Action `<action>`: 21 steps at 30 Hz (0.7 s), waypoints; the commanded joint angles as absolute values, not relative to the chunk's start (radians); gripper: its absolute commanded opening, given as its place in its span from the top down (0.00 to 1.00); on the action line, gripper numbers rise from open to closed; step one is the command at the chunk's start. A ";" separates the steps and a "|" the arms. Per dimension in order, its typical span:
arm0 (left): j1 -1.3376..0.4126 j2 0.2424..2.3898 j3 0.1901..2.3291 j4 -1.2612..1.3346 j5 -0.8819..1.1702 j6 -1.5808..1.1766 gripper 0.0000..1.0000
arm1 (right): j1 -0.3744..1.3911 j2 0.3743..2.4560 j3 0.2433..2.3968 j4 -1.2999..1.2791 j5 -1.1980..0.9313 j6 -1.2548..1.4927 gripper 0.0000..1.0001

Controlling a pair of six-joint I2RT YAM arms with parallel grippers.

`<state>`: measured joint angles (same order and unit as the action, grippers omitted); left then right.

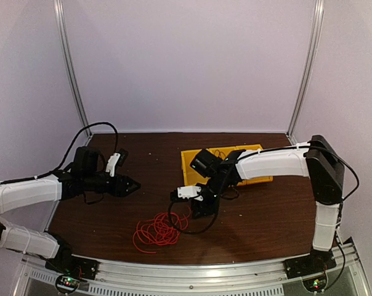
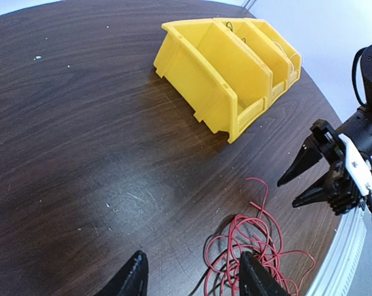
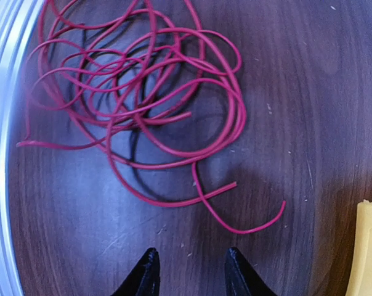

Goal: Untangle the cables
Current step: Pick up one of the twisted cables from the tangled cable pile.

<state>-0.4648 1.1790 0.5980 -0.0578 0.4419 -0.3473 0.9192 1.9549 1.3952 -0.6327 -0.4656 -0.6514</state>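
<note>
The red cable (image 1: 157, 230) lies in a loose tangle of loops near the table's front edge, also in the right wrist view (image 3: 143, 92) and the left wrist view (image 2: 260, 237). The right arm's black cable (image 3: 133, 147) hangs over the red loops. My right gripper (image 1: 200, 208) is open and empty, hovering just right of the tangle's free red ends (image 3: 192, 262). My left gripper (image 1: 135, 184) is open and empty, above the table left of the tangle (image 2: 192, 259). A thin pale strand (image 2: 292, 58) peeks from the bin's far compartment; I cannot make out the white cable for sure.
A yellow divided bin (image 1: 260, 172) stands at the back right, under the right arm; it also shows in the left wrist view (image 2: 229, 68) and at the right wrist view's edge (image 3: 366, 246). A metal rail (image 1: 192, 271) runs along the table's front edge, close to the tangle.
</note>
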 commanded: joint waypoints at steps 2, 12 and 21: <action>-0.465 1.199 0.578 -0.008 0.412 -0.424 0.49 | 0.884 2.027 1.430 -0.581 -0.479 -0.467 0.62; -0.465 1.209 0.578 0.051 0.357 -0.415 0.49 | 0.859 2.132 1.458 -0.579 -0.647 -0.327 0.59; -0.465 1.235 0.585 0.081 0.381 -0.410 0.50 | 0.850 2.169 1.507 -0.562 -0.648 -0.295 0.74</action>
